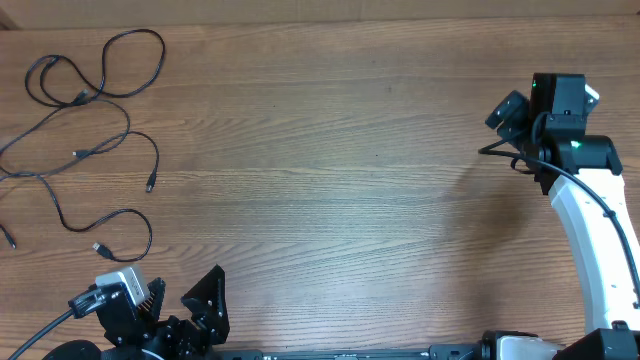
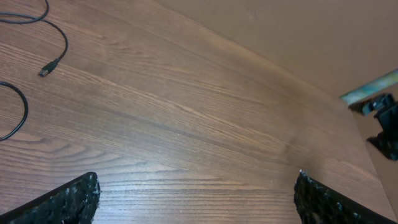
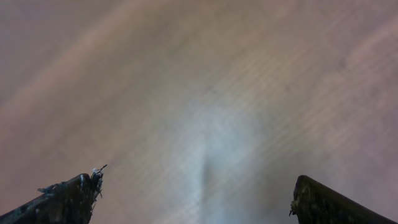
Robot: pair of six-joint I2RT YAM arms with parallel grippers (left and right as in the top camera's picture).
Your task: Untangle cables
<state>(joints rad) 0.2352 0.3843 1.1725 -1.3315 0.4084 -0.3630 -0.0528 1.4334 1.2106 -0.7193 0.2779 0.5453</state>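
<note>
Your left gripper (image 1: 185, 292) sits high at the table's (image 1: 350, 180) near-left edge, jaws spread wide, holding nothing. Your right gripper (image 1: 508, 113) hangs over the table's right side, equally wide and empty.

Cables (image 1: 150, 184) slip off the overhead's left edge; right wrist view, the surface (image 3: 205, 93) is pure blur, grain barely readable.

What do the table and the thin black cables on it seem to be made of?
The table: wood or wood-look laminate, matte brown; long grain lines run across it, but real or printed cannot be told. The cables: likely a rubber or plastic sheath, dull black; they lie in soft loose curves. Their small plug ends are too small to judge.
</note>
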